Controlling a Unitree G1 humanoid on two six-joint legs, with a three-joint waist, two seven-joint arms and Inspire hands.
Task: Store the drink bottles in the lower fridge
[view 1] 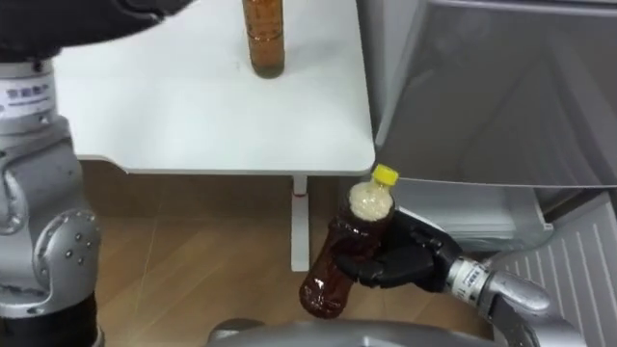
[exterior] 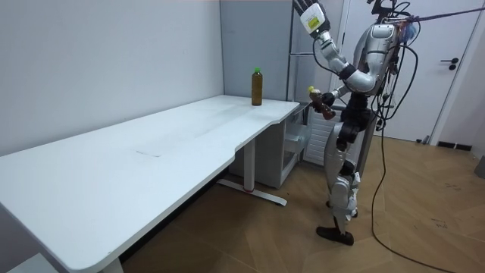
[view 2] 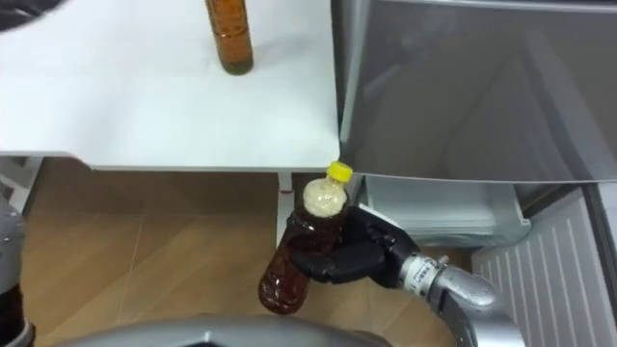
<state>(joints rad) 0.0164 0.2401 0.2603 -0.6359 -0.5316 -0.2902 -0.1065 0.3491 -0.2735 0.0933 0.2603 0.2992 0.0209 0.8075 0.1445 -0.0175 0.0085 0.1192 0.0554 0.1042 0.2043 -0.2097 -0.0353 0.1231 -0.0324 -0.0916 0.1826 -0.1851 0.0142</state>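
Note:
My right hand is shut on a brown drink bottle with a yellow cap, and holds it tilted over the wooden floor just past the table's corner. The same hand and bottle appear lower middle in the right eye view. A second brown bottle, green-capped in the room view, stands upright near the far edge of the white table. In the room view my left hand is raised in front of me to about head height, fingers straight. I stand at the table's end, facing the fridge.
The grey fridge front fills the upper right, close beside the table's corner. Below it a white drawer or shelf of the lower compartment juts out behind the held bottle. The white table leg stands just left of the bottle.

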